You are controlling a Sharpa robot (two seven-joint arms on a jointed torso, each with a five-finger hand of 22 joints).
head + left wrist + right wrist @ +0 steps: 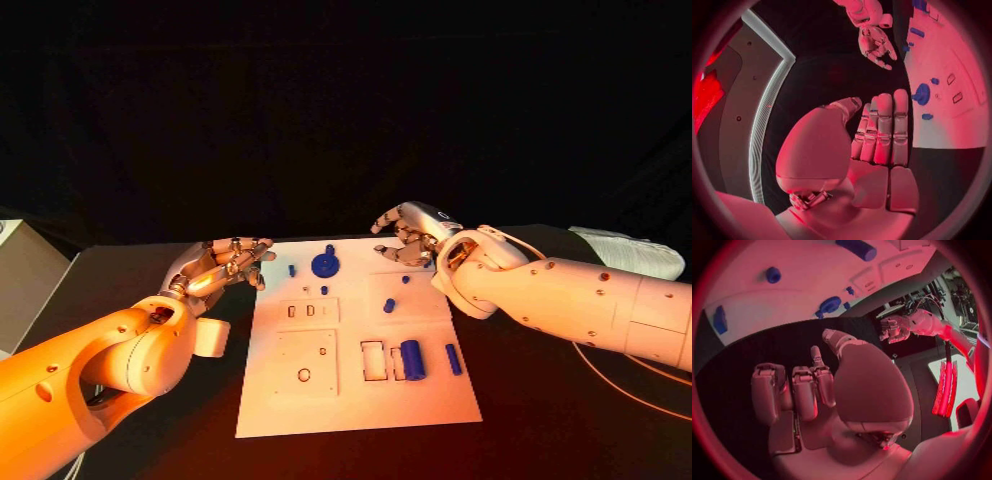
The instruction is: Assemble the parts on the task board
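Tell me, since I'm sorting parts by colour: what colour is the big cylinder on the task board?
Blue; the cylinder shows best in the head view.

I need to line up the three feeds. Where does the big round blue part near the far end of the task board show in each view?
Head view: round blue part near the task board far edge, between the hands.
Left wrist view: it sits beyond the left hand.
Right wrist view: it lies beyond the right hand.
Shared landmark: the white board.

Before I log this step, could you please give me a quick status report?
Left hand and right hand empty, off the white task board's far corners. Small blue parts untouched on it. Nothing in the way.
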